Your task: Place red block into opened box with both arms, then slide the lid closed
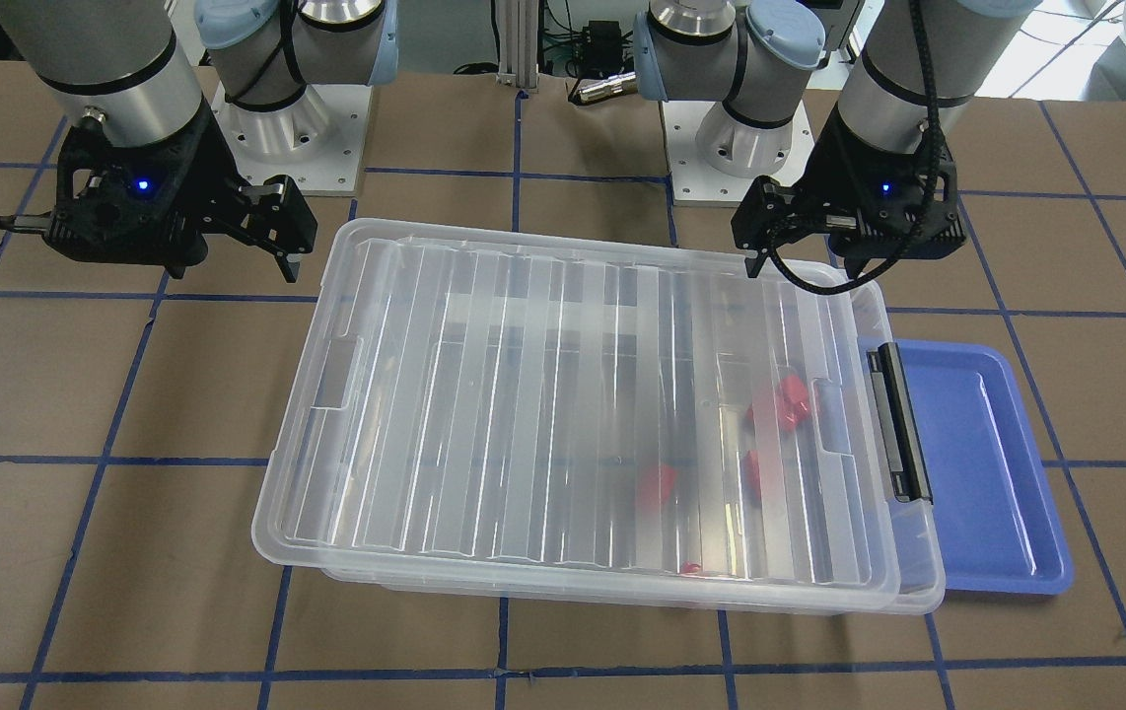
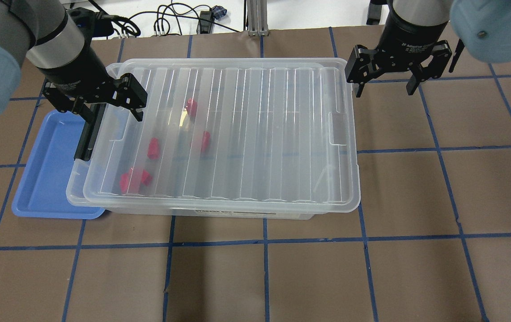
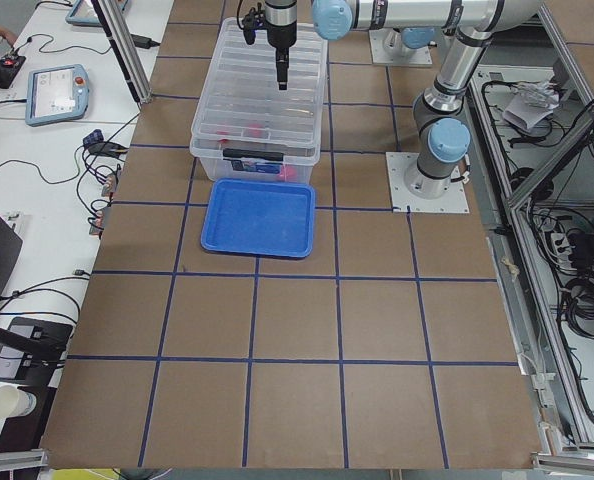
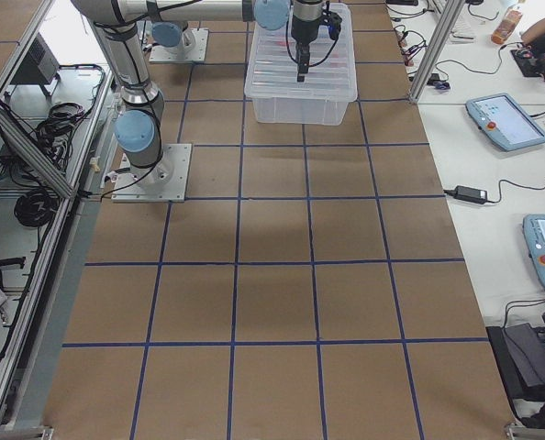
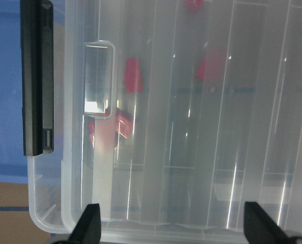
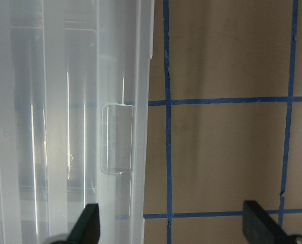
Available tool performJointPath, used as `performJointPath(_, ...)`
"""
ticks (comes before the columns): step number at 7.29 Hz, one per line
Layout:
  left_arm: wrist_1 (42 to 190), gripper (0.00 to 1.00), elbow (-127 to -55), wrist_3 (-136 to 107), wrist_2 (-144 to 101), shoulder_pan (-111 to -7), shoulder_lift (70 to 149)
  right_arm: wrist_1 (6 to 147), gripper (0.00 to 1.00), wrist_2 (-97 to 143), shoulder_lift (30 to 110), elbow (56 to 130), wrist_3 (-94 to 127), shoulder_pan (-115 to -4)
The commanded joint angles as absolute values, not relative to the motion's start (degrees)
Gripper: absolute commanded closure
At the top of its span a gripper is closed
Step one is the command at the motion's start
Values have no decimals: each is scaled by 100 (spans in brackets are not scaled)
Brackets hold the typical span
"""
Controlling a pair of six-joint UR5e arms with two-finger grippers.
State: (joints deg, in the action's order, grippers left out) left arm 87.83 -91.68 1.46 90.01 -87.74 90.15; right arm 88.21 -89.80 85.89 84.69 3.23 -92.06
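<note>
The clear box [image 2: 74, 197] lies across the table with its black latch bar [image 2: 86, 134] at my left end. The ribbed clear lid [image 2: 255, 134] rests on top, shifted a little toward my right, so a narrow strip at the latch end stays uncovered. Several red blocks [image 2: 153, 148] [image 1: 788, 402] [image 5: 133, 75] lie inside under the lid. My left gripper [image 2: 112, 112] [image 1: 805, 264] [image 5: 174, 229] hangs open over the lid's latch-end corner, holding nothing. My right gripper [image 2: 385, 89] [image 1: 233, 266] [image 6: 172, 226] is open and empty, just off the lid's other short end.
An empty blue tray [image 2: 43, 174] [image 1: 992, 463] sits against the box's latch end, partly under it. Brown table surface with blue tape grid lines [image 2: 398, 150] surrounds the box. Both arm bases [image 1: 287, 128] stand behind it, on mounting plates.
</note>
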Motion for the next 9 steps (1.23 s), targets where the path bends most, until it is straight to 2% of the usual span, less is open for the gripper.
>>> performJointPath(1,8675,0,-8887,149,9009,-8798,9280,8789,0,-8825,8552,8367,352,-9211)
performJointPath(9,8675,0,-8982,176,9009,-8868,9317,8772,0,-8912,8587,8394,316,-9211)
